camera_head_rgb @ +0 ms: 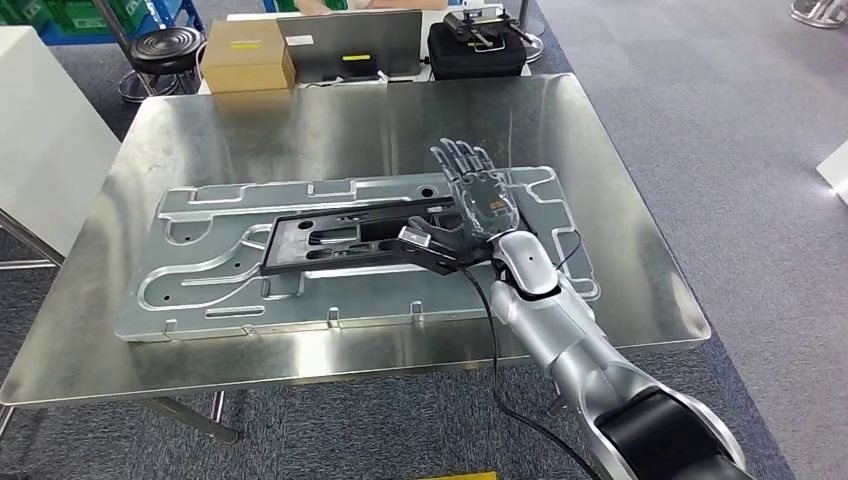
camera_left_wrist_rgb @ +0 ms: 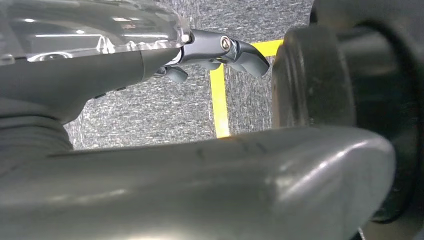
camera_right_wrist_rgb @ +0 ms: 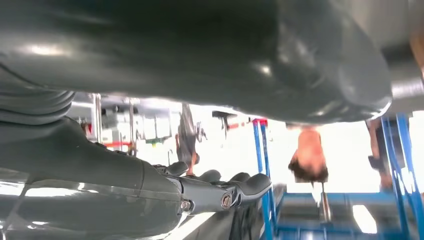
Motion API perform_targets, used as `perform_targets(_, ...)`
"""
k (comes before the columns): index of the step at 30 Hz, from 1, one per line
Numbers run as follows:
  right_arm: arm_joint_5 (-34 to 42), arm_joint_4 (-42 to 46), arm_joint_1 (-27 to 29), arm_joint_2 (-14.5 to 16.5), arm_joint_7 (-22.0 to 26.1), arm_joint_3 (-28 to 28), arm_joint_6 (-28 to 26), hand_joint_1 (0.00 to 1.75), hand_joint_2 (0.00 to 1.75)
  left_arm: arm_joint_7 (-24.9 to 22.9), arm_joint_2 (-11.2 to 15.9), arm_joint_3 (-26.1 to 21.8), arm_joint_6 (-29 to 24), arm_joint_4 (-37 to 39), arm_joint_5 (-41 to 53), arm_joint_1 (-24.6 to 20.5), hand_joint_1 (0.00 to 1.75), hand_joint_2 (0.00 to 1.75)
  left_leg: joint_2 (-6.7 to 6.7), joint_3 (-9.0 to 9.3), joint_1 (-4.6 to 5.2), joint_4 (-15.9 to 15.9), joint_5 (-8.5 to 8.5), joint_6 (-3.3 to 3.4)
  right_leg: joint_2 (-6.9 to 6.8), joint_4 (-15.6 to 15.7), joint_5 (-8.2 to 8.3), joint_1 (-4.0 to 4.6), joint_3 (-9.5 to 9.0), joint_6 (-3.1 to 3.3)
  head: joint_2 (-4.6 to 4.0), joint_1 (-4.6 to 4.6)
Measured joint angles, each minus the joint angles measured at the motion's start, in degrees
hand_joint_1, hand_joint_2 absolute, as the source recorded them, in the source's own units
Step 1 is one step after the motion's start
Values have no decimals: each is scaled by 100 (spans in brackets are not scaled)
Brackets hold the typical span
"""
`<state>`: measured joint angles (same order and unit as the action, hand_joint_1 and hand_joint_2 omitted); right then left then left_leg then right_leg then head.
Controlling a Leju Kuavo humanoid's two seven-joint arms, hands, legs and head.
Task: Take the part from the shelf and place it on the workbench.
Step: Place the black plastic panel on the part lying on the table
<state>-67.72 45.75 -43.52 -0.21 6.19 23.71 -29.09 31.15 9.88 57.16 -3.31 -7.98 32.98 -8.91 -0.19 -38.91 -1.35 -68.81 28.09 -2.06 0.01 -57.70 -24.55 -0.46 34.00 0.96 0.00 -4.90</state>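
**Inspector:** Presently, your right hand sits at the end of the black part, fingers spread and raised with the back of the hand facing up, thumb lying along the part's near corner. I judge it wide and holding nothing, though whether the thumb touches the part I cannot tell.

**Operator:** And the part itself?

**Inspector:** It lies flat, stretching away from your thumb side across the large silver plate, which rests on the steel workbench. To my eye the placing is done or nearly so.

**Operator:** Then what do you flag?

**Inspector:** Three risks. First, if you draw the hand back low, the thumb may catch the part's corner and drag it across the plate, since both look smooth and hard. Second, the black cable hanging off your forearm runs just beside the part's end and over the workbench edge; a sweeping retreat could snag it there. Third, the fingers stand above the plate's raised rim beyond the hand, so a downward move would strike metal.

**Operator:** The left hand?

**Inspector:** Your left hand hangs over carpet, fingers slightly bent with nothing in them; I read it as open and idle.
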Motion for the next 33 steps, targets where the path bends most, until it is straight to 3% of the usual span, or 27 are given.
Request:
perform_targets(2, 48, 816, 375, -237, -20, -302, -231, 0, 0, 68, -4, -9, 74, 0, 0, 27, 0, 0, -11, 337, -5, 678, -256, 19, -8, -75, -70, 0, 7, -80, 0, 1)
perform_targets(3, 116, 1327, 632, -385, -13, -520, -372, 0, 0, 116, -9, -20, 119, 0, -4, 51, 0, 0, -24, 427, -2, 857, -287, 54, -22, -102, -97, 9, 10, -119, 0, 1)
perform_targets(6, 743, 3155, 1756, -912, 306, -1521, -841, 0, 0, 228, -31, -98, 266, 0, -16, 160, 0, 0, -96, 474, 13, 926, -245, 201, -85, -102, -157, 19, -39, -222, 0, 1)
perform_targets(8, 1455, 4277, 2576, -1192, 858, -2491, -921, 0, 0, 270, -49, -167, 334, 0, -9, 245, 0, 0, -134, 501, 6, 947, -232, 285, -62, -271, -321, -11, -5, -289, 0, 2)
perform_targets(11, 1924, 5274, 3256, -1301, 1554, -3703, -798, 0, 0, 288, -69, -221, 363, 2, 0, 306, 0, 0, -80, 516, 25, 955, -203, 351, -8, -1252, -830, -28, 499, -342, 0, 2)
perform_targets(12, 1960, 5480, 3420, -1303, 1632, -3945, -798, 0, 0, 287, -78, -235, 373, 2, 0, 295, 0, 0, -47, 521, 38, 955, -194, 362, -8, -1558, -923, -28, 663, -348, 0, 2)
perform_targets(13, 2045, 5664, 3628, -1313, 1658, -4155, -814, 0, 0, 286, -89, -251, 387, 2, 0, 277, 0, 0, -23, 530, 48, 955, -184, 374, -9, -1691, -915, -29, 735, -346, 0, 2)
perform_targets(14, 2219, 5832, 3880, -1331, 1666, -4384, -829, 0, 0, 287, -98, -269, 404, 2, -1, 262, 0, 0, -15, 544, 56, 955, -174, 386, -9, -1597, -802, -28, 684, -334, 0, 2)
perform_targets(17, 3087, 6231, 4663, -1359, 2019, -5413, -521, 0, 0, 319, -126, -306, 450, 2, -13, 284, 0, 0, -64, 604, 87, 955, -138, 378, -26, -506, -316, 4, 91, -229, 0, 2)
perform_targets(19, 3399, 6364, 4899, -1193, 2571, -6231, 106, 0, 0, 349, -137, -322, 479, 3, -7, 317, 0, 0, -74, 630, 105, 958, -111, 324, -31, -119, -231, 44, -106, -168, 0, 2)
perform_targets(22, 3158, 6422, 5011, -684, 3192, -7436, 1043, 0, 0, 367, -127, -372, 499, 5, 1, 319, 0, 0, -56, 657, 108, 958, -82, 216, -10, -63, -187, 38, -128, -110, 0, 2)
perform_targets(24, 2775, 6371, 4986, -365, 3280, -8011, 1337, 0, 0, 353, -114, -414, 499, 7, 0, 306, 0, 0, -42, 581, 116, 683, 167, 163, -21, -6, -133, -6, -141, -62, 0, 0)
perform_targets(26, 2337, 6185, 4950, -91, 3265, -8432, 1438, 0, 0, 323, -108, -444, 489, 7, 0, 295, 0, 0, -31, 357, 108, 15, 610, 127, -30, 6, -103, -19, -122, -34, 0, -1)
perform_targets(27, 2113, 6026, 4925, 30, 3251, -8607, 1448, 0, 0, 309, -108, -450, 479, 7, 0, 296, 0, 0, -30, 252, 104, -313, 771, 114, -33, 0, -92, -19, -103, -29, 0, -1)
perform_targets(28, 1872, 5806, 4892, 144, 3245, -8775, 1427, 0, 0, 297, -107, -453, 465, 7, 0, 299, 0, 0, -29, 223, 103, -481, 825, 105, -35, -10, -81, -18, -84, -31, 0, -1)
perform_targets(29, 1660, 5572, 4855, 241, 3248, -8925, 1385, 0, 0, 290, -107, -454, 450, 7, 1, 302, 0, 0, -29, 285, 102, -452, 775, 98, -35, -24, -70, -20, -63, -38, 0, -1)
perform_targets(30, 1464, 5314, 4815, 330, 3257, -9068, 1330, 0, 0, 288, -107, -455, 436, 7, 1, 305, 0, 0, -29, 461, 101, -189, 630, 95, -34, -47, -61, -23, -41, -47, 0, -1)
perform_targets(33, 989, 4559, 4692, 512, 3212, -9467, 1184, 0, 0, 290, -108, -457, 413, 7, 1, 299, 0, 0, -33, 1053, 109, 881, 255, 153, -23, -141, -34, -15, 33, -100, 0, -1)
